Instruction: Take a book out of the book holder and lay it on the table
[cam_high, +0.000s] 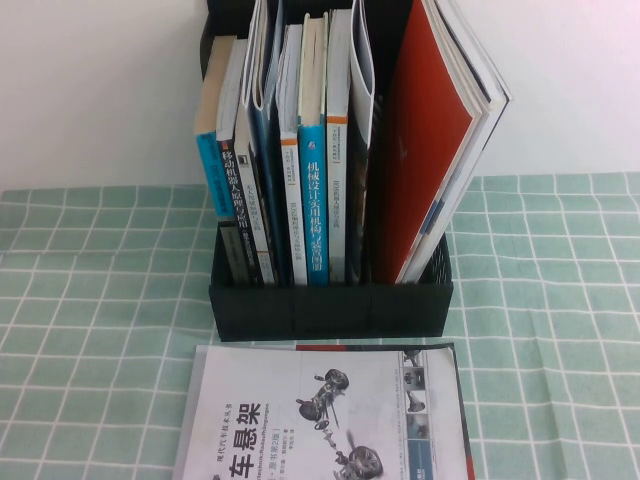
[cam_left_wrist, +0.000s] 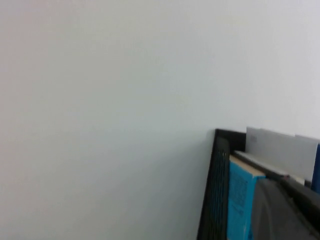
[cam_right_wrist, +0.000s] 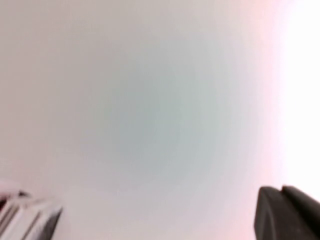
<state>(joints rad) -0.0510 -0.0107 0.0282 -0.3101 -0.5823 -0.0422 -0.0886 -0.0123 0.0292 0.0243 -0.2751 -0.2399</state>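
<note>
Since neither arm showed in the high view, the grasp had not begun. The right jaws were fully closed on nothing, raised toward the bare wall (cam_right_wrist: 150, 100), with only some pale page edges (cam_right_wrist: 30, 215) off to one side. Whether the left jaws were open could not be told; they hung well away from the book holder (cam_left_wrist: 216, 190). Farther from both, the car-suspension magazine (cam_high: 320, 410) lay flat on the tabletop (cam_high: 80, 300), just in front of the holder's low front wall. The book showed no cover; it was probably one of the thin pale magazines (cam_high: 362, 70) standing upright among the dividers, next to the leaning red-covered magazine (cam_high: 430, 150). Doing this well would mean opening the right jaws first, coming down onto that thin top edge alone, pinching near its middle, and lifting straight up so its neighbours were not dragged out.
</note>
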